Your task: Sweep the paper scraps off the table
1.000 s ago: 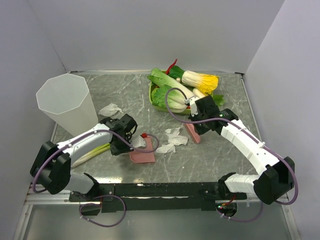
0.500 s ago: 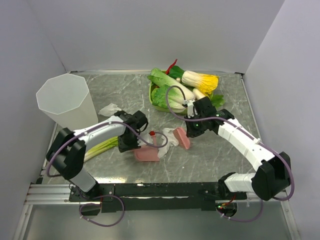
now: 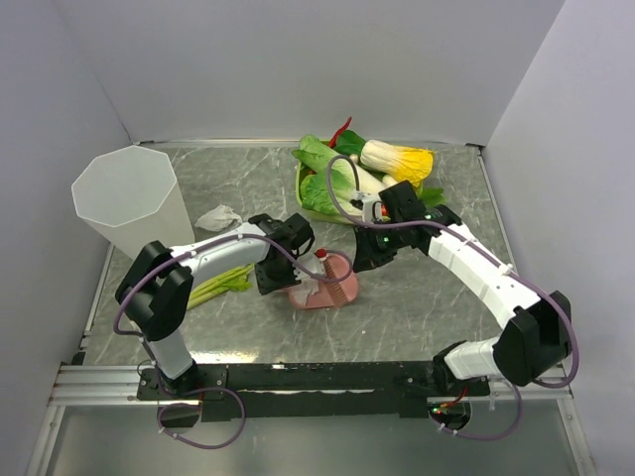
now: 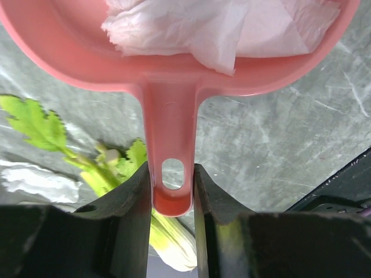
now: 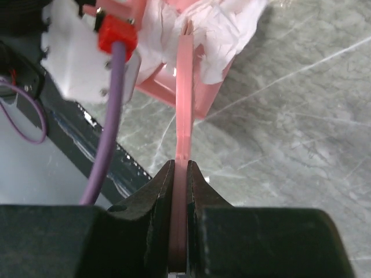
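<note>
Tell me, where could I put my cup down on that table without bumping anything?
Bare table lies by the front rail, right of the pink dustpan, and at the back between the tall white bin and the vegetable tray. The middle is crowded: dustpan, celery, both arms; a paper scrap sits beside the bin.

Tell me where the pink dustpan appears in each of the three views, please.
Top external: pink dustpan at the centre of the table.
Left wrist: pink dustpan across the top, its handle between the left gripper fingers.
Right wrist: pink dustpan at top centre, behind the brush held by the right gripper.
Shared landmark: the paper scraps lying in it.
</note>
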Controlling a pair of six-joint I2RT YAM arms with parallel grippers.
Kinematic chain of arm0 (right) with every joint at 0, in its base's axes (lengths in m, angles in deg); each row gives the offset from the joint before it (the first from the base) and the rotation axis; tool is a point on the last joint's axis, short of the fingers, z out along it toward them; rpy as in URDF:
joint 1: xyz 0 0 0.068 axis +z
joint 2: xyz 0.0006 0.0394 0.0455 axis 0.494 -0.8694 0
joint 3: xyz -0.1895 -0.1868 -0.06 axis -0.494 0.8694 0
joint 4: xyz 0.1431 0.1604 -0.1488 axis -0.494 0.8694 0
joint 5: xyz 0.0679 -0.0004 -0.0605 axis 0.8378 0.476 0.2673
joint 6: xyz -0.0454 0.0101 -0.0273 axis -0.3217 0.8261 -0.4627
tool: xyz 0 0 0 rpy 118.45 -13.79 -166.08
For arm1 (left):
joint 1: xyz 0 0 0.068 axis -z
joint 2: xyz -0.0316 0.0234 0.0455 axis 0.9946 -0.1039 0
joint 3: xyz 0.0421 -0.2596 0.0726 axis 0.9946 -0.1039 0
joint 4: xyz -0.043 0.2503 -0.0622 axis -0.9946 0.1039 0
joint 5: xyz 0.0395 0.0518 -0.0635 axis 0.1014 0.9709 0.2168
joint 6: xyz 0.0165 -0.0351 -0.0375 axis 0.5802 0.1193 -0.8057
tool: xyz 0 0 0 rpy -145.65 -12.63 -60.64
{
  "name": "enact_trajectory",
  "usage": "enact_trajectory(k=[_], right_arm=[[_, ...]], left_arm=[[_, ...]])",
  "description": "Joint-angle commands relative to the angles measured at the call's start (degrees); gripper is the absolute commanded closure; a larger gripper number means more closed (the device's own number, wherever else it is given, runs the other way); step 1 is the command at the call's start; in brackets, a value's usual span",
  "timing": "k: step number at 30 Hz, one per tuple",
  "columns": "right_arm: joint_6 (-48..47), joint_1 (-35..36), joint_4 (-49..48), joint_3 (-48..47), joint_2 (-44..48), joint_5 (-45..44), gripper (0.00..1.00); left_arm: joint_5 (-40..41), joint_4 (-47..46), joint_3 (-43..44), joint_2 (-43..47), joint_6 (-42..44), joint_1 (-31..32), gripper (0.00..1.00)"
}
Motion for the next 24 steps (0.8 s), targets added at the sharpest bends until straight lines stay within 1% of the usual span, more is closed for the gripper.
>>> enact_trajectory(k=[1, 2, 5, 9, 12, 13, 15, 16, 18, 20, 24], right_arm=[[-2.13, -0.76, 6.28, -3.28, 6.45, 0.60, 1.00], [-4.56, -1.11, 7.25, -3.28, 7.24, 0.16, 1.00], [-6.34, -2.52, 7.62, -3.28, 9.70, -1.60, 1.00], [-6.61, -3.93, 5.51, -3.80, 10.07, -3.44, 1.00], [-6.00, -4.02, 3.14, -4.68, 8.22, -8.53, 1.00], [-5.56, -4.02, 2.78, -5.12, 7.52, -11.94, 1.00], [-5.12, -4.02, 2.43, -5.74, 5.41, -14.59, 1.00], [-5.12, -4.02, 2.34, -6.09, 4.88, -17.91, 1.00], [-4.85, -4.19, 2.16, -6.27, 3.30, -20.83, 1.00], [-4.24, -4.11, 1.99, -6.18, 1.55, -21.81, 1.00], [-2.74, -4.02, 0.32, -5.39, -1.71, -17.78, 1.00]], left_arm=[[0.04, -0.41, -2.55, 3.53, -1.39, -0.12, 0.99], [-0.05, -0.06, -2.73, 4.05, -1.47, -0.21, 0.99], [0.56, 2.13, -3.17, 5.90, -1.91, -1.00, 0.99], [1.71, 7.41, -2.73, 8.79, -2.18, -1.36, 0.99], [2.93, 9.35, -4.13, 10.47, -1.74, -1.71, 0.99], [3.03, 9.70, -5.18, 10.56, -1.65, -1.88, 0.99], [3.81, 9.35, -6.07, 10.65, -1.56, -2.32, 0.99], [4.25, 9.18, -6.68, 10.65, -1.48, -2.41, 0.99], [5.92, 8.91, -6.86, 10.47, -1.13, -2.50, 0.99], [6.89, 8.04, -6.77, 10.12, -0.69, -2.67, 0.99], [7.78, 6.89, -5.11, 7.15, -0.68, -2.68, 0.99]])
